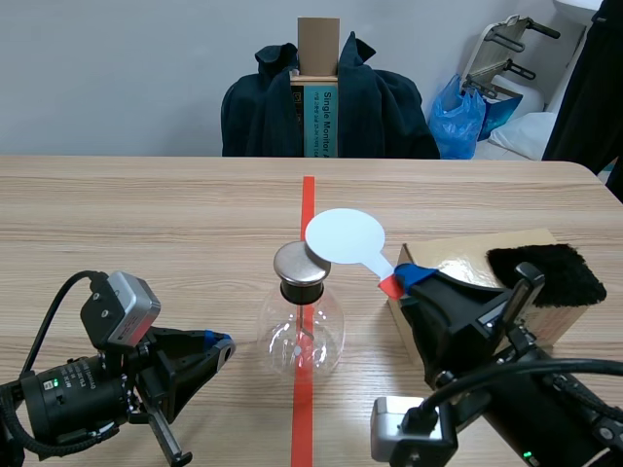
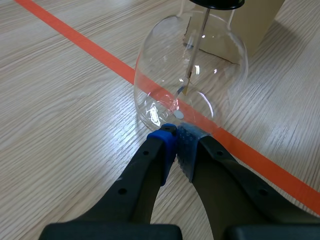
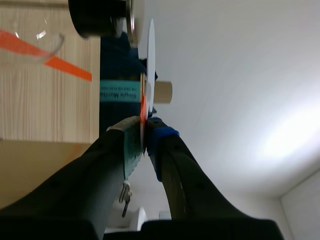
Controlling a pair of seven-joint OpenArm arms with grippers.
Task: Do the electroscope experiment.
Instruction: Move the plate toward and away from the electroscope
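Note:
A clear glass flask electroscope (image 1: 302, 331) with a black stopper and metal cap (image 1: 300, 263) stands on the red tape line at the table's middle. My right gripper (image 1: 404, 279) is shut on the red handle of a white disc paddle (image 1: 346, 236), whose disc touches or hovers at the metal cap. Seen edge-on in the right wrist view, the white disc paddle (image 3: 150, 60) rises from between my fingers, beside the metal cap (image 3: 131, 20). My left gripper (image 1: 222, 344) is shut on nothing, its tips just short of the flask (image 2: 190, 75) base.
A cardboard box (image 1: 477, 292) with a black fur cloth (image 1: 545, 274) on top sits right of the flask, close to my right arm. A chair draped with a dark jacket (image 1: 326, 102) stands beyond the table's far edge.

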